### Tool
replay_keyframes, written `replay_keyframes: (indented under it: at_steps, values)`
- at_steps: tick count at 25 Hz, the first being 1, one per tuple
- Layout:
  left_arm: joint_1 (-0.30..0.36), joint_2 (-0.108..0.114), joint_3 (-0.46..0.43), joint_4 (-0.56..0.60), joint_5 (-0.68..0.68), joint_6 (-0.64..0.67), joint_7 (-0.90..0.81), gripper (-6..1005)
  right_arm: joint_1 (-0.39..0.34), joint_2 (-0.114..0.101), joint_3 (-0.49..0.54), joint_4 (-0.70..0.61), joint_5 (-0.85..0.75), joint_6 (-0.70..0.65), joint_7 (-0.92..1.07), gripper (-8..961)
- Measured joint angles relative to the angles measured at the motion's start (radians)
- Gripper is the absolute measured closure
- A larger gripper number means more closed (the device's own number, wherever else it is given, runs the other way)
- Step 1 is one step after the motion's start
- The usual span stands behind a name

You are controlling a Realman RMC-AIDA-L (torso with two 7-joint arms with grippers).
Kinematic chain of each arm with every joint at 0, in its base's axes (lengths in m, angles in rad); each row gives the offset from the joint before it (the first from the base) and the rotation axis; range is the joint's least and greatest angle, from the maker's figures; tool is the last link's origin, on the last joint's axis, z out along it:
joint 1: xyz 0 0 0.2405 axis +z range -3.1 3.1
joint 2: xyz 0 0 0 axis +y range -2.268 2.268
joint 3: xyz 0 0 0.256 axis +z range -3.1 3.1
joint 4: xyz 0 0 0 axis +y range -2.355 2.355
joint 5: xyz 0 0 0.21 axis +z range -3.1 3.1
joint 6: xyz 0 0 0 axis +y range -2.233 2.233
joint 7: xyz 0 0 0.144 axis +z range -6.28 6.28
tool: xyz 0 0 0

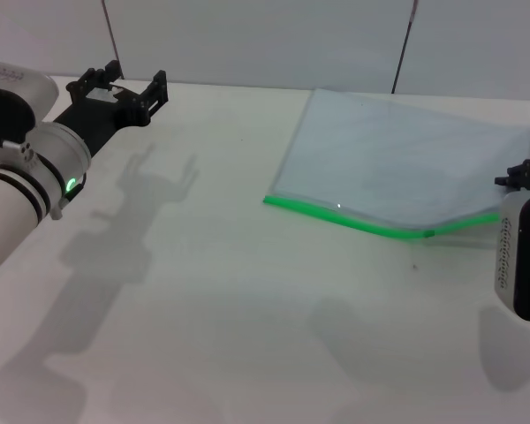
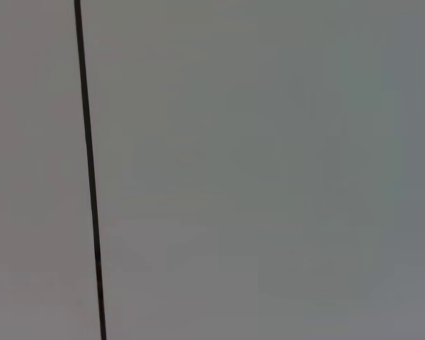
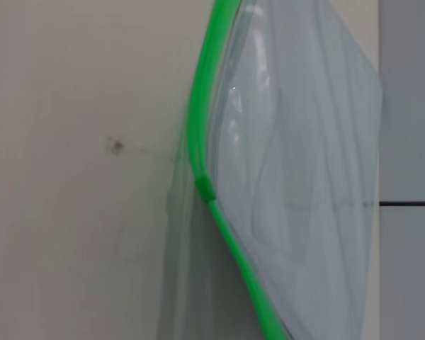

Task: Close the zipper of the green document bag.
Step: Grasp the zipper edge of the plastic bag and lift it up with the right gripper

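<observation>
A: Where are the grippers?
B: Right gripper (image 1: 523,173), grip state indiscernible, lifts the green document bag (image 1: 406,150) by its right end; left gripper (image 1: 124,87), spread, hovers well apart.
A: Next?
B: Likely sliding the zipper (image 1: 371,225) slider (image 3: 205,188) shut.

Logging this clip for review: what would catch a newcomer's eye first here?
The bright green zipper stands out, edging the near side of the pale bag on the table's right half, its slider toward the right end. The bag's right end is lifted off the table beside the right gripper at the frame's edge. The left gripper hangs open over the far left, well away from the bag.
</observation>
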Motion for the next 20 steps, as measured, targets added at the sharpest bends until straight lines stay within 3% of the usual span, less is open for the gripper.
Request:
replay_keyframes:
  at_steps: [9,15,20]
  values:
    - [0.0,0.0,0.001,0.0,0.0,0.0,-0.004,278,0.008,0.002,0.009,0.013,0.0,-0.001,0.045,746]
    - [-0.001,0.0,0.003,0.0,0.001,0.0,-0.01,278,0.004,0.002,-0.001,-0.021,0.001,-0.003,0.109,852]
    - [-0.001,0.0,0.018,-0.006,0.01,-0.005,-0.013,278,-0.038,0.003,-0.013,-0.124,0.002,-0.051,0.136,876]
